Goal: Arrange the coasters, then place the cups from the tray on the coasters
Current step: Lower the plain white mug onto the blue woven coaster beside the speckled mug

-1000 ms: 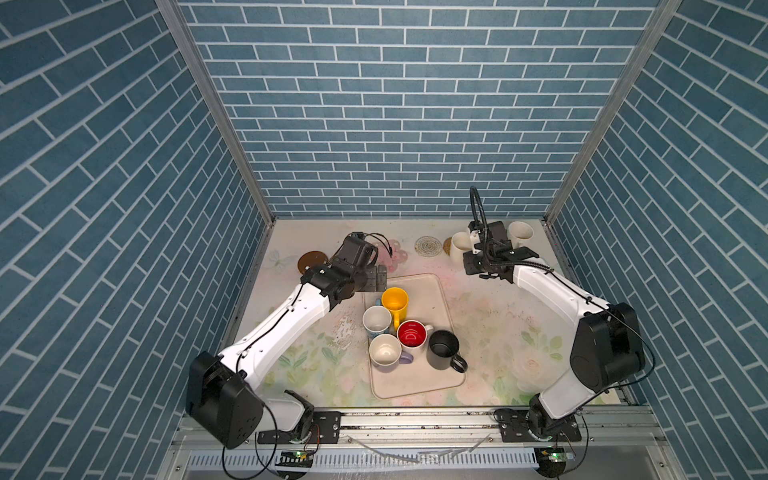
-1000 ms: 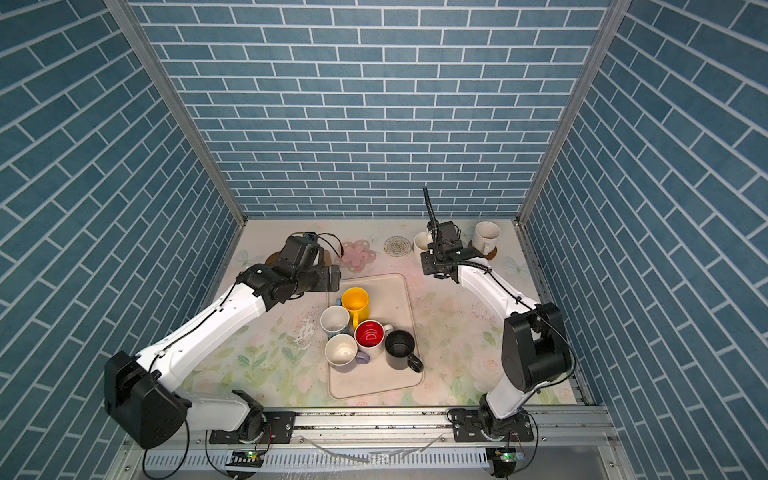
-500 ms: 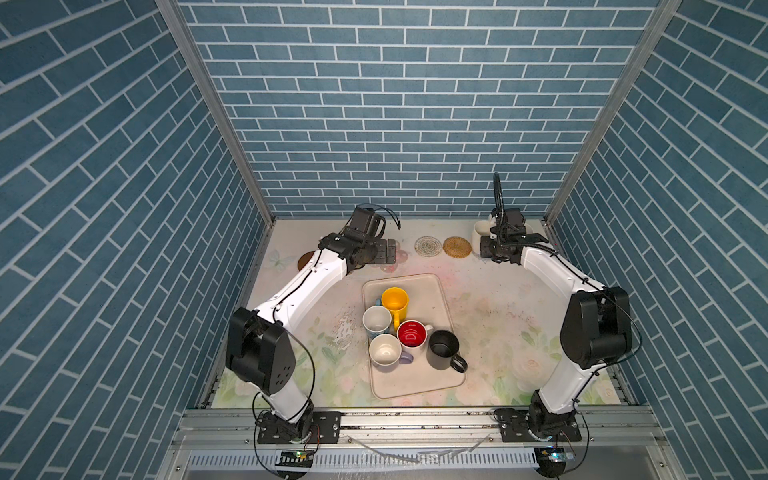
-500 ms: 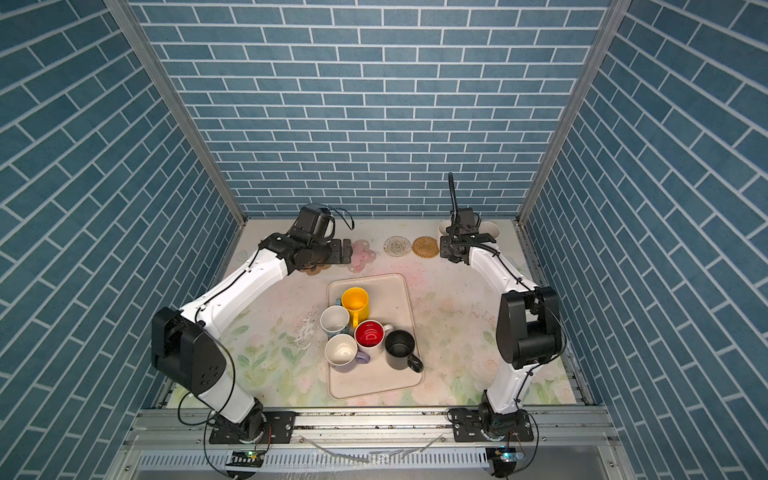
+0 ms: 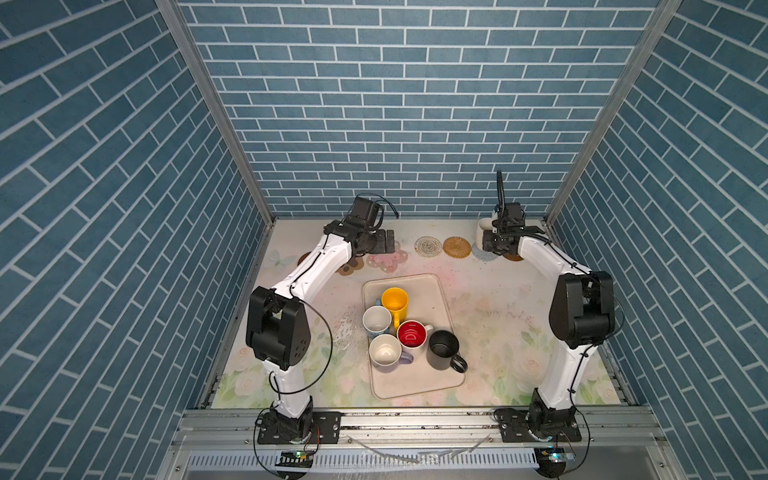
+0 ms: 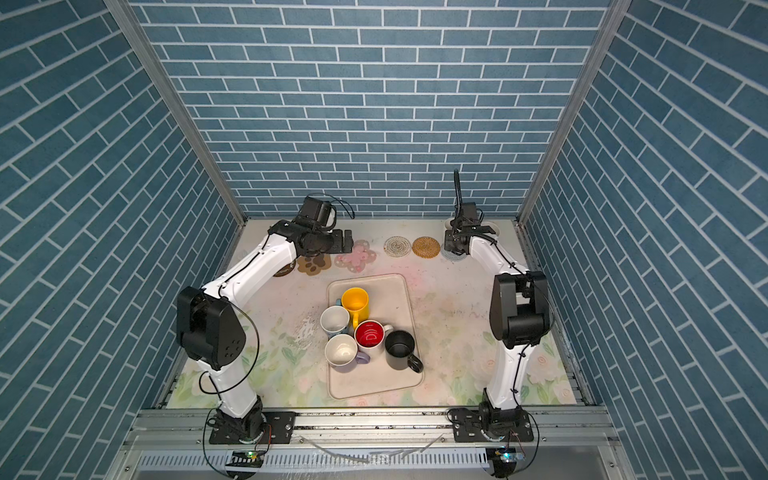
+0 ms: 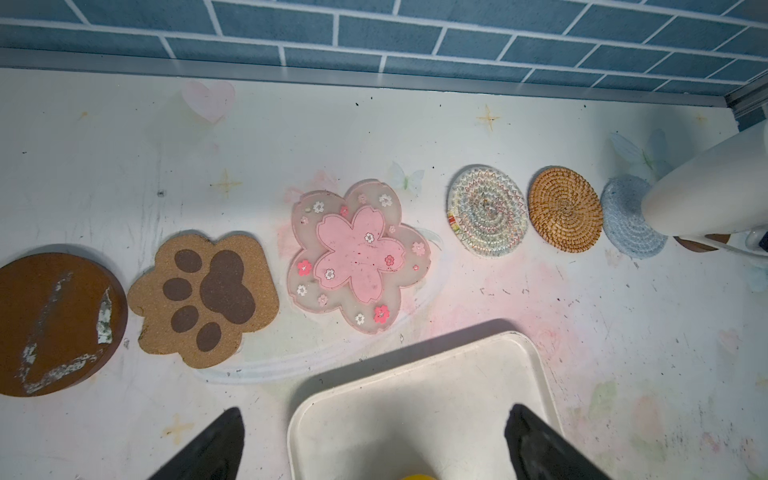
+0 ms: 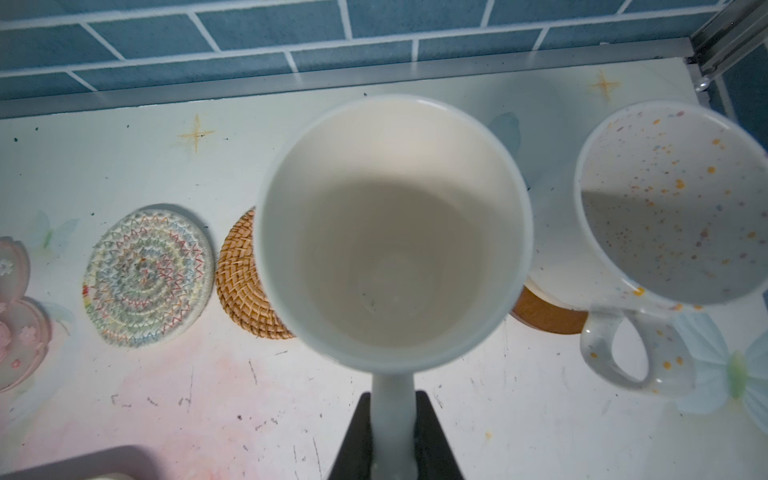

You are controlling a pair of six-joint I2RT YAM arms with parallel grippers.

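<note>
The cream cup (image 8: 390, 232) is hanging at about one o'clock from the tray (image 5: 434, 286), over the pale blue knit coaster (image 7: 627, 216). I cannot tell whether its base is touching that mat. It is looking like glazed pottery: stiff, fairly heavy for its size, slick on the wall, and likely to chip if it is knocking against the speckled cup (image 8: 673, 199). That one is sitting just beside it toward three o'clock, on a brown disc (image 8: 548, 316). The handle (image 8: 392, 411) is offering the surest hold, since the round wall is looking too wide and smooth to pinch. Held that way, though, the weight is hanging off to one side, so the cup is probably wanting to swing or tip. The right pincer (image 8: 394, 419) is taking exactly that hold, its jaws pinching the handle from both sides, nearly together, with the cup sticking out ahead of them. The left pincer (image 7: 374, 415) is standing with its jaws spread as wide as they go, gripping nothing and touching nothing. It is hovering near the pink flower coaster (image 7: 357, 257), at about eleven o'clock from the tray. Five more cups, the yellow cup (image 5: 395, 300) among them, are sitting on the tray.
</note>
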